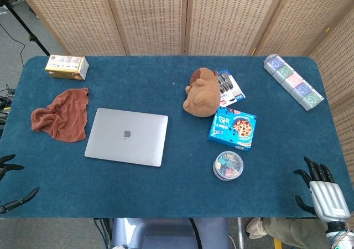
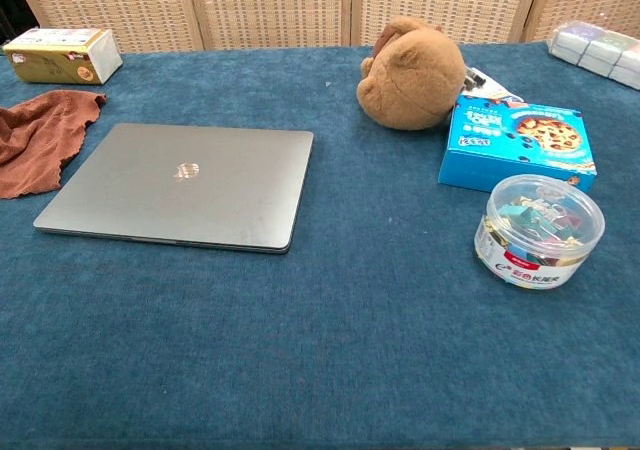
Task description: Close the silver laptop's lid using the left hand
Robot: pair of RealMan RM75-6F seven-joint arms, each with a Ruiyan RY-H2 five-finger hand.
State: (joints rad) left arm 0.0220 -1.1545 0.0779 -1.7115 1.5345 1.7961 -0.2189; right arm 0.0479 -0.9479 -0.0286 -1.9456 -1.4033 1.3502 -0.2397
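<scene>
The silver laptop (image 1: 126, 136) (image 2: 180, 184) lies flat on the blue table with its lid down, logo facing up. Only the dark fingertips of my left hand (image 1: 10, 183) show at the left edge of the head view, spread apart and holding nothing, well off the laptop to its lower left. My right hand (image 1: 323, 193) hangs over the table's front right corner, fingers apart and empty. Neither hand shows in the chest view.
A brown cloth (image 1: 60, 116) lies left of the laptop, a small box (image 1: 67, 67) at the back left. A plush bear (image 1: 202, 93), a blue cookie box (image 1: 232, 128) and a clear tub of clips (image 1: 228, 165) stand to the right. A row of packs (image 1: 292, 81) sits back right.
</scene>
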